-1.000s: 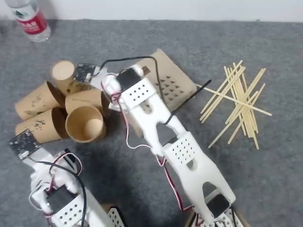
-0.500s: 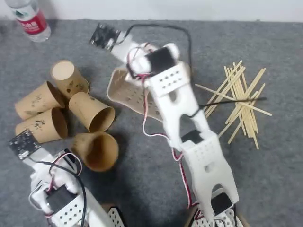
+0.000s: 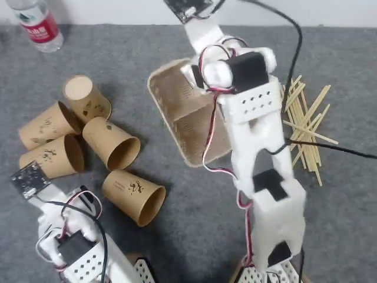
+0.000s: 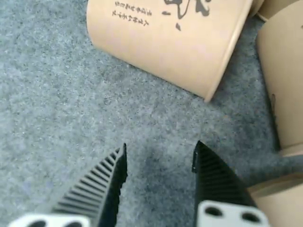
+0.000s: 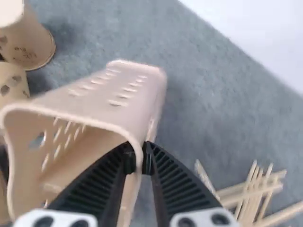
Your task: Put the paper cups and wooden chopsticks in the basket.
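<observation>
At the basket's (image 3: 177, 112) rim, the right gripper (image 5: 137, 153) pinches the wall, holding it tilted, probably to stand it ready for loading. It looks empty. Cups (image 3: 111, 142) lie on one side of the basket, chopsticks (image 3: 307, 127) on the other. The left gripper (image 4: 160, 147) hangs spread near a cup.
</observation>
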Motion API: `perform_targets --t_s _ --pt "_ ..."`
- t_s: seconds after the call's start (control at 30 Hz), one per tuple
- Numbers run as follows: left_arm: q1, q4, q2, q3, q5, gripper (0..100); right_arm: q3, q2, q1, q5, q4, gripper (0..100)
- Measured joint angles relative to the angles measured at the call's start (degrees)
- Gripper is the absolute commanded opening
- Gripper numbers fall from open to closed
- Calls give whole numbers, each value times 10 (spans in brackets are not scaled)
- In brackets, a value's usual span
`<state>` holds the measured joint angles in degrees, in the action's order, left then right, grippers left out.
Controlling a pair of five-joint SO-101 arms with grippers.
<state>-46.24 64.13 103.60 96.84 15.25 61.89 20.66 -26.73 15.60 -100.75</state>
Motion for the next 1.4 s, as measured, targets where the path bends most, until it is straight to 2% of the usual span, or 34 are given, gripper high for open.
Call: perform_targets --t_s 0.2,0.47,0.7,0.77,0.83,0.9,1.1,1.4 --pt "0 0 0 0 0 216 -159 -83 6 -8 0 8" --pt "4 0 0 0 0 216 -182 -84 75 -62 0 16" --pt "4 0 0 0 0 216 -182 -15 73 -70 0 153" --pt "4 0 0 0 0 216 -182 13 73 -70 0 117" --pt "4 0 0 0 0 216 -181 29 77 -68 0 0" --pt "4 0 0 0 0 216 -174 37 78 -55 0 23" --pt "4 0 0 0 0 216 -178 26 76 -45 0 9" --pt "4 0 0 0 0 216 -187 -72 77 -16 0 8"
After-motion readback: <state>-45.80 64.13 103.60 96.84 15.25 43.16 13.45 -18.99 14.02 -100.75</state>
